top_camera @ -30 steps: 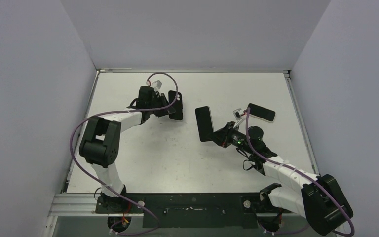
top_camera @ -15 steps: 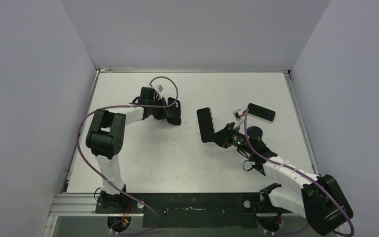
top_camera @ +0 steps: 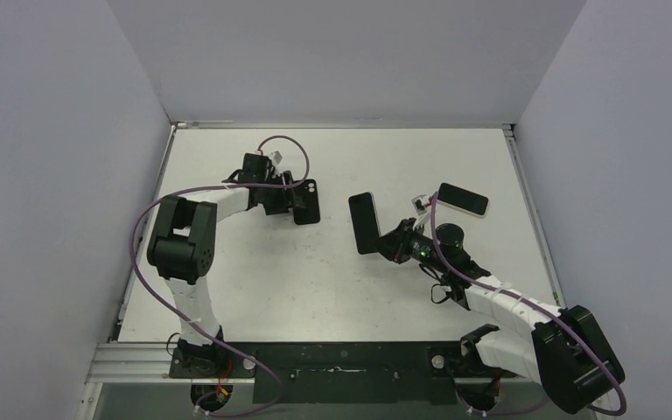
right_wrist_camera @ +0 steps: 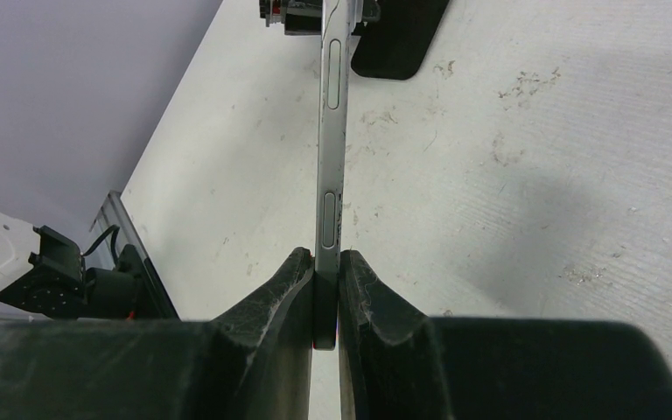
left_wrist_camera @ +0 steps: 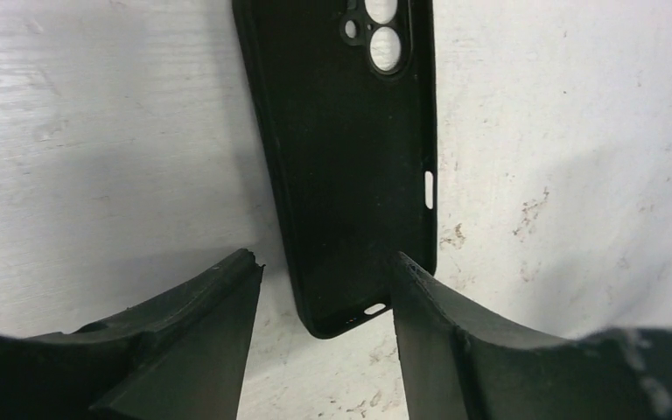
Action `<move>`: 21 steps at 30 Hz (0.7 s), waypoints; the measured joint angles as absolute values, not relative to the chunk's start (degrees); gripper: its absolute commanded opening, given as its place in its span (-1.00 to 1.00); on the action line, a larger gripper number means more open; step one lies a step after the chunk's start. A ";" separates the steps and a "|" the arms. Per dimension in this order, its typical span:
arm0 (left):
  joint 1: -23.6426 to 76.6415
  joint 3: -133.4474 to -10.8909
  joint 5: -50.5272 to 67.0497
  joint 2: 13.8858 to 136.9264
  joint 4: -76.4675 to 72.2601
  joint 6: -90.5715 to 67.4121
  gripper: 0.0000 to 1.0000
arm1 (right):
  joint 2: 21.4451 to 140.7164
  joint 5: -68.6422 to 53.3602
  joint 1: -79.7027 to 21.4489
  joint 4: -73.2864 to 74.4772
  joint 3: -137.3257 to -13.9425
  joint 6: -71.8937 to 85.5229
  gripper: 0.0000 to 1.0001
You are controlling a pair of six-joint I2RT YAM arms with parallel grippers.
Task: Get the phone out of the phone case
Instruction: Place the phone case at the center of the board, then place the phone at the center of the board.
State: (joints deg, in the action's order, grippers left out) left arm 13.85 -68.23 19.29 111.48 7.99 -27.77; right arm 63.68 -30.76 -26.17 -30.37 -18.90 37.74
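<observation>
Low in the right wrist frame, your right gripper pinches the bare phone by one end, edge-up. So short a hold could let it pivot and drop. Farther off, upper centre-left overhead, your left gripper stands spread over the empty phone case; closing might drag it.

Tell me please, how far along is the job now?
Done: the case lies empty on the table, below the open left gripper. In hand: the right gripper holds the bare phone clamped. Left: probably only setting the phone down.
</observation>
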 measured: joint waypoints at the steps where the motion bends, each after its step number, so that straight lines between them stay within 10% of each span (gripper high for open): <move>1: 13.80 -68.27 18.74 111.26 8.43 -27.62 0.12 | 63.70 -30.74 -26.17 -30.30 -18.90 37.74 -1.00; 21: 17.74 -61.28 6.04 94.28 15.27 -27.00 0.56 | 81.82 -29.06 -26.15 -32.97 -26.09 41.12 -1.00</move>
State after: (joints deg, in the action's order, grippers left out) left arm 17.74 -61.28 6.04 94.28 15.27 -27.00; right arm 81.82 -29.06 -26.15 -32.97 -26.09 41.12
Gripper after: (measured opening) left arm 0.747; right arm 0.133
